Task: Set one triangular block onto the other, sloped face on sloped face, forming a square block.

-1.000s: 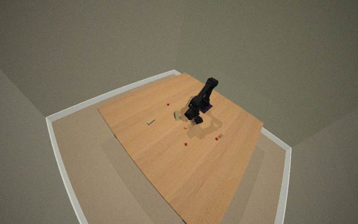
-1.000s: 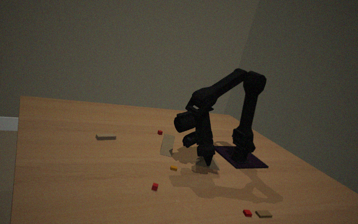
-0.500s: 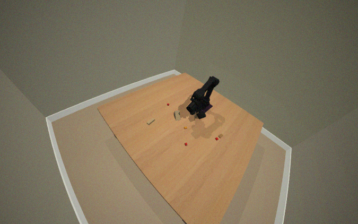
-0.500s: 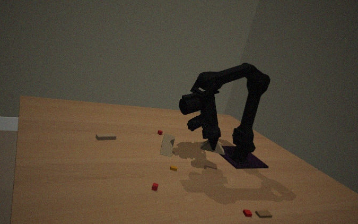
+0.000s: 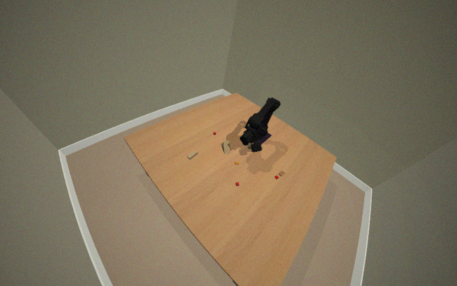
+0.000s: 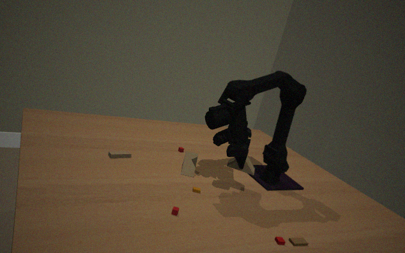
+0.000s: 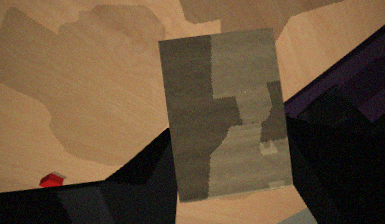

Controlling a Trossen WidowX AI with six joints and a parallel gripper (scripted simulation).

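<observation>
My gripper (image 6: 242, 165) (image 7: 219, 128) is shut on one grey-beige triangular block (image 6: 250, 167) (image 7: 193, 100), with a finger on each side. The held block hangs a little above the table beside the robot's base, and one rectangular face fills the middle of the wrist view. In the top view the arm mostly hides it. The other triangular block (image 5: 226, 147) (image 6: 188, 165) rests on the table to the left of the gripper in the top and exterior views, apart from it. A dark patch crosses its right part in the exterior view.
A red cube (image 5: 214, 133) (image 6: 180, 149) lies behind the resting block, and an orange piece (image 5: 236, 162) (image 6: 196, 190) in front. A beige bar (image 5: 192, 154) (image 6: 120, 155) lies left. Another red cube (image 5: 237, 184) (image 6: 174, 211) lies nearer the camera. A third (image 6: 279, 240) lies beside a brown tile (image 6: 298, 241).
</observation>
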